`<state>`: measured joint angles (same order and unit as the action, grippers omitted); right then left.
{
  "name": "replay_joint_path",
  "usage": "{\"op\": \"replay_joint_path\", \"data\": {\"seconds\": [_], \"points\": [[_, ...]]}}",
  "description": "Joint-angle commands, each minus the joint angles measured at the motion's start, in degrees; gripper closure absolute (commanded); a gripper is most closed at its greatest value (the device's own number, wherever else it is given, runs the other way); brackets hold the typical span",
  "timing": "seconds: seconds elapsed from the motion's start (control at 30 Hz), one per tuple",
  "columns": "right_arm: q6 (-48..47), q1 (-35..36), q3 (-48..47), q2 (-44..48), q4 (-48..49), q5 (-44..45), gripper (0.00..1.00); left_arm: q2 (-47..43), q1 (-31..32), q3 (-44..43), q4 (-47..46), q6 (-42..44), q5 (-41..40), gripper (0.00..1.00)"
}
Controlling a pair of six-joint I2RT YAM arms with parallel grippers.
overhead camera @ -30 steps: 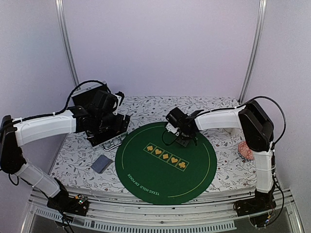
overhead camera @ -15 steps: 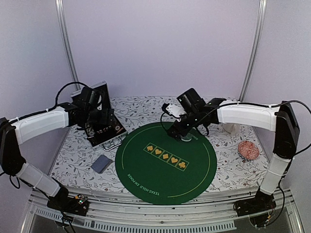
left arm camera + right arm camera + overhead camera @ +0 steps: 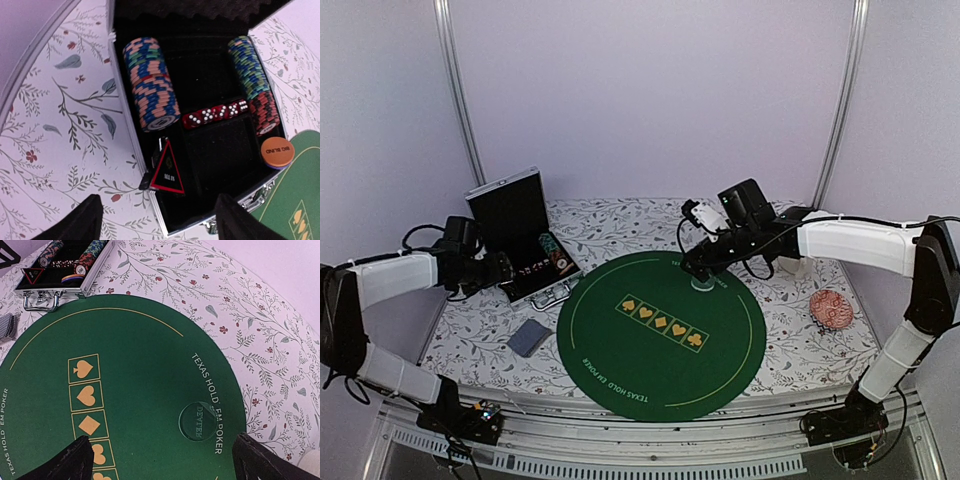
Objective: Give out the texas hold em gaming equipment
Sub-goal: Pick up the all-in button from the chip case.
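Note:
An open black case lies left of the green mat. Inside it are two rows of multicoloured poker chips, red dice, an orange round disc and a red-edged triangle marker. My left gripper hovers open at the case's left side, above the triangle. A clear disc lies flat on the mat's far edge. Just above and behind that disc, my right gripper is open and empty. A grey-blue card deck rests near the mat's left rim.
The round green mat fills the middle of the flowered tablecloth. The case lid stands upright at the back left. A white mug sits behind my right arm, and a red patterned object lies at the right edge.
My right gripper opened, left the clear disc on the mat, then rose. My left arm moved leftward and down over the case.

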<state>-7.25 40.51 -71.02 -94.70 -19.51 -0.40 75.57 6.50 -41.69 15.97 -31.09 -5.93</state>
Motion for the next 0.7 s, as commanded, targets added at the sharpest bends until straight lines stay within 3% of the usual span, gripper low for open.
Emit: {"op": "replay_joint_path", "data": {"seconds": [0.0, 0.47, 0.67], "points": [[1.4, 0.2, 1.0, -0.6, 1.5, -0.6, 0.01, 0.9, -3.9, 3.1, -5.1, -2.8, 4.9, 0.26], [1.5, 0.2, 1.3, -0.9, 2.1, -0.4, 0.01, 10.1, -5.3, 2.1, -9.9, -1.3, 9.0, 0.48], [1.4, 0.2, 3.1, -0.4, 2.1, -0.2, 0.01, 9.7, -5.3, 2.2, -9.7, -1.2, 8.2, 0.69]]}}
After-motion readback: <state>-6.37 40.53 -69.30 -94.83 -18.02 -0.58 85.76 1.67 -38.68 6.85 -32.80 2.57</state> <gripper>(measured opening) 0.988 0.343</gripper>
